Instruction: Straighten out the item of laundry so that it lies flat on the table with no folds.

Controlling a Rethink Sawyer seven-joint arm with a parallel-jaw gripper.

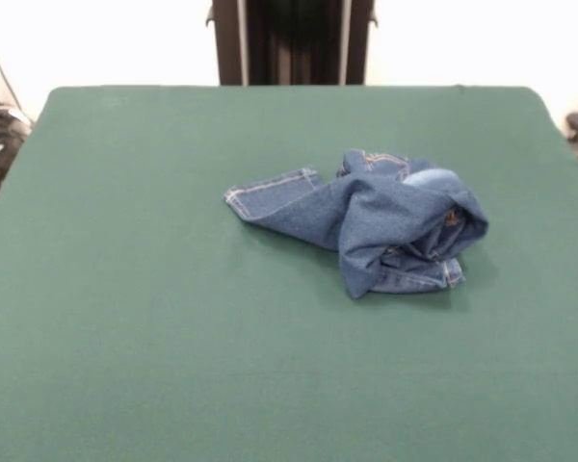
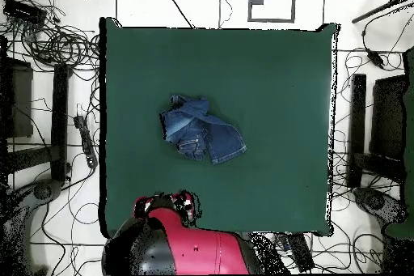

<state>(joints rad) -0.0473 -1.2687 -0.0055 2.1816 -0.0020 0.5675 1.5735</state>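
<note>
Surface: a wide dark green felt-topped table (image 1: 125,318) with rounded corners, black cables strewn over the pale floor (image 2: 57,46) on both sides in the overhead view.
Laundry: a small pair of blue denim jeans (image 1: 376,226), bunched in a heap near the table's middle, one pale-hemmed leg sticking out flat.
Arm: the red and black robot arm (image 2: 186,244) sits drawn back at the table's edge by its base.
Tool: I cannot tell whether the gripper is released or clenched; it holds nothing visible.
Progress: probably nothing straightened yet.
Risk: pinching several stacked layers at once could drag the whole heap instead of opening it; pulling the free leg may tighten the twist.
</note>
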